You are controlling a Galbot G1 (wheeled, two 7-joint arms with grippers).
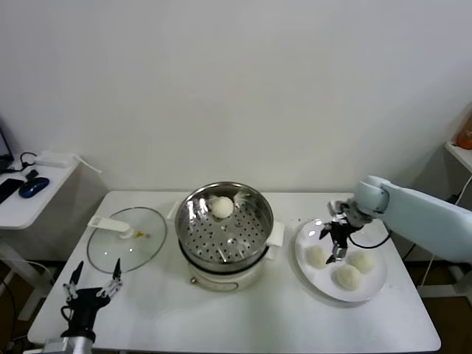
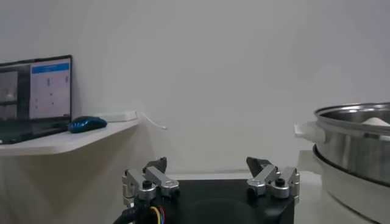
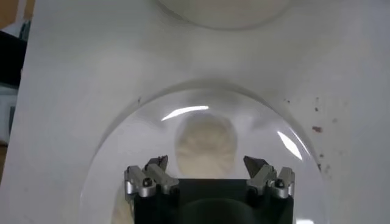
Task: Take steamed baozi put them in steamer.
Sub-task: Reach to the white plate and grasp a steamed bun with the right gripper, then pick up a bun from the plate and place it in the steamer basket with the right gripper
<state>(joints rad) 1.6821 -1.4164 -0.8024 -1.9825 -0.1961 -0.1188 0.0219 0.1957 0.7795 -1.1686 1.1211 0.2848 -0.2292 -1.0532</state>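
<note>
The steamer [image 1: 226,228] stands mid-table with one baozi [image 1: 222,207] on its perforated tray at the far side. Three baozi lie on a white plate [image 1: 304,258] to the right: one at the left [image 1: 316,256], one at the front [image 1: 348,276], one at the right [image 1: 361,262]. My right gripper [image 1: 333,238] hovers open above the left baozi; in the right wrist view that baozi [image 3: 206,145] lies below and between the open jaws of the gripper [image 3: 206,162]. My left gripper [image 1: 93,283] is parked open at the table's front left, empty [image 2: 207,163].
A flat glass lid [image 1: 126,240] with a white handle lies left of the steamer. A side desk with a blue mouse [image 1: 33,186] stands at the far left. The steamer's rim [image 2: 356,122] shows in the left wrist view.
</note>
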